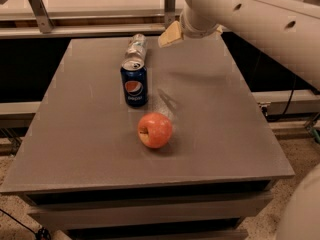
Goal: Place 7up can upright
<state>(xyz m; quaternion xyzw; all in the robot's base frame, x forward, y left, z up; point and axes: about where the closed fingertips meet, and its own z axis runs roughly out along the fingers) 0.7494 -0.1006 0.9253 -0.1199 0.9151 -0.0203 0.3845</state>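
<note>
The 7up can [136, 46], silver-white with green markings, lies on its side at the back of the grey table [90, 154], just behind the upright blue Pepsi can [134, 86]. My gripper [169, 35] hangs above the table's back edge, a short way to the right of the lying can and apart from it. It holds nothing that I can see. The big white arm [250, 14] comes in from the upper right.
A red apple [155, 130] rests in the middle of the table, in front of the Pepsi can. A metal rail [75, 29] runs behind the table. The floor drops away at the table's right and front edges.
</note>
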